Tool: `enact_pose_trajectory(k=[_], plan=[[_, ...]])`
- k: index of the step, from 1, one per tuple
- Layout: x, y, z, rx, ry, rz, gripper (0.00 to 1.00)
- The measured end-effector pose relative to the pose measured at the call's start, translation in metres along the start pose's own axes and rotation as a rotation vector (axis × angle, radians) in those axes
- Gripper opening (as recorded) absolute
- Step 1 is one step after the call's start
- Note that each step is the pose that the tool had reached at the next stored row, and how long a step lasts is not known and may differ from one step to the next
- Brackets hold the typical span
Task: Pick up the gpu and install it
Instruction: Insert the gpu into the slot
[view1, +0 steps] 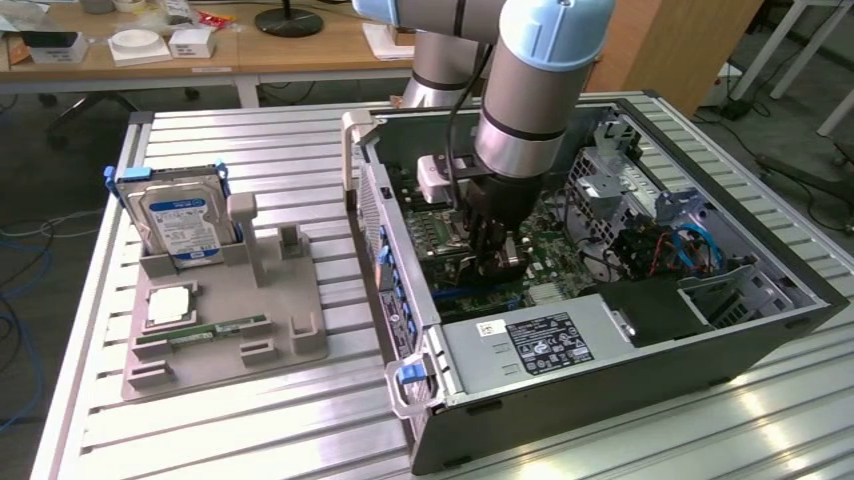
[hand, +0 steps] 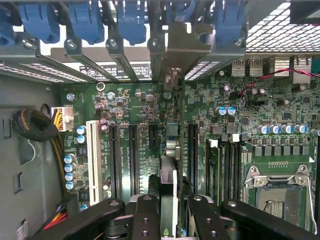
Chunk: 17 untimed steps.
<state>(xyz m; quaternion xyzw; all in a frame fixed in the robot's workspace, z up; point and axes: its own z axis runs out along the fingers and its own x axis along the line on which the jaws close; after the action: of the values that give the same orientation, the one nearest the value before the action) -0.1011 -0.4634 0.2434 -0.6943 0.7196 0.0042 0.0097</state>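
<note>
The big ribbed aluminium table (view1: 240, 140) has a black tower PC case (view1: 774, 320) lying on its side with the panel off. That takes up most of the exterior view's right. The light-blue and silver robot arm (view1: 534, 90) reaches straight down into it.

On the exterior view's left is a grey plastic holder tray (view1: 220, 340). A silver hard drive with a blue label (view1: 180, 220) stands upright at its far end. Inside the case there's the green motherboard (hand: 250, 110), and a silver power supply box with a black label (view1: 534, 345) sits at the near end.

The gpu (hand: 168, 190) is a thin card seen edge-on from the wrist. It's down over the motherboard among the long black expansion slots, and its grey metal end bracket (hand: 180, 50) is up by the rear slot openings. The black gripper (hand: 171, 200) is clamped on it, with the black fingers (hand: 146, 215) pressing on either side of the card. From outside you can see the gripper (view1: 497, 262) low inside the case, right over the board. Can't tell whether the card is actually seated in a slot.

Smaller stuff: a row of blue plastic latches (hand: 132, 20) sits above the slot openings. A narrow green RAM stick (view1: 220, 328) and a small square silver processor chip (view1: 170, 305) both lie flat on the tray, near each other.
</note>
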Motion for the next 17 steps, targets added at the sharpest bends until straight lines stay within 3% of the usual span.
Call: enact_pose_trajectory(k=[17], plan=[[-0.003,0.0001,0.0005,0.0,-0.0004,-0.005,0.26]])
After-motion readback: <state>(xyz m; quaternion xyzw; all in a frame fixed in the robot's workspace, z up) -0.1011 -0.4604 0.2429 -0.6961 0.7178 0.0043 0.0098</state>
